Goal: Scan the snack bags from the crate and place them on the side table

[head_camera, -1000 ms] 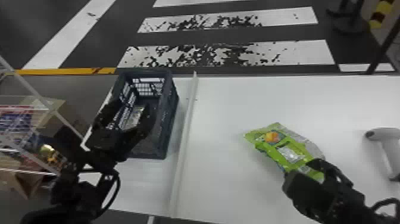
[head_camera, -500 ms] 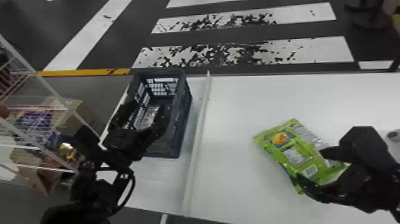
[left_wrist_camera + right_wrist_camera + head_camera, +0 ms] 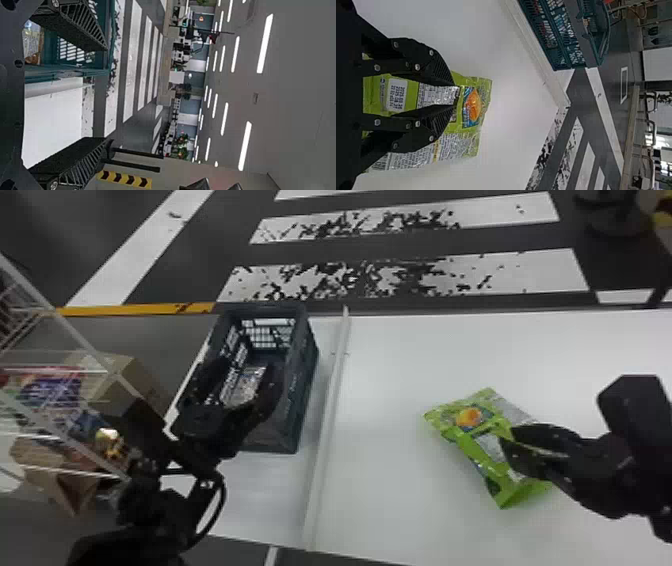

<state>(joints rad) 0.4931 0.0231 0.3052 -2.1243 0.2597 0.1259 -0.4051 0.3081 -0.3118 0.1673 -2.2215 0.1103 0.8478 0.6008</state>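
A white worktop (image 3: 400, 355) spreads widest, crossed by a pale raised strip (image 3: 330, 410). To the robot's left of that strip, the dark crate (image 3: 302, 380) stands upright. The left pincer (image 3: 250, 370) hangs over the crate, its fingers spread wide. Across the strip, the right pincer (image 3: 507, 436) is at the green snack bag (image 3: 470, 417), fingertips parted by a narrow gap. This bag lies on the worktop, reaching past the fingertips; in the right wrist view it shows between the fingers and out beyond them. Whether they press on it, I cannot tell. A silvery packet (image 3: 250, 385) lies inside the crate.
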